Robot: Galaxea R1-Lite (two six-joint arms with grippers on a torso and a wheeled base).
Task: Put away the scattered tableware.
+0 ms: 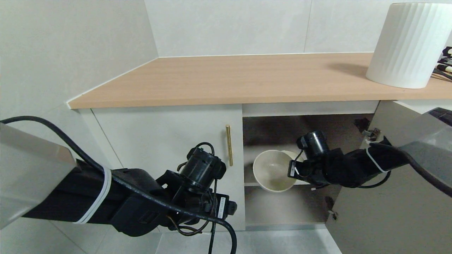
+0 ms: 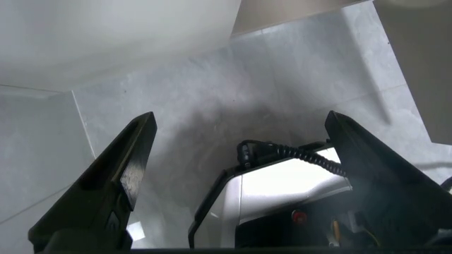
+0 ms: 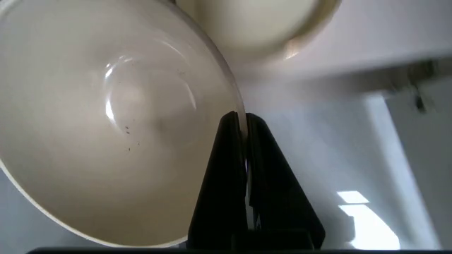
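A cream bowl (image 1: 273,171) hangs at the mouth of the open cabinet, level with the middle shelf (image 1: 250,183). My right gripper (image 1: 292,171) is shut on its rim; in the right wrist view the two fingers (image 3: 229,176) pinch the bowl (image 3: 120,120) wall from both sides. A second cream bowl (image 3: 261,21) sits on the shelf just behind it, its edge (image 1: 290,153) peeking out. My left gripper (image 2: 240,121) hangs low in front of the closed left door, open, with nothing between its fingers.
A wooden countertop (image 1: 229,77) runs above the cabinet, with a tall white ribbed container (image 1: 406,42) at its right end. The left door has a brass handle (image 1: 229,144). The right door (image 1: 385,201) stands swung open beside my right arm.
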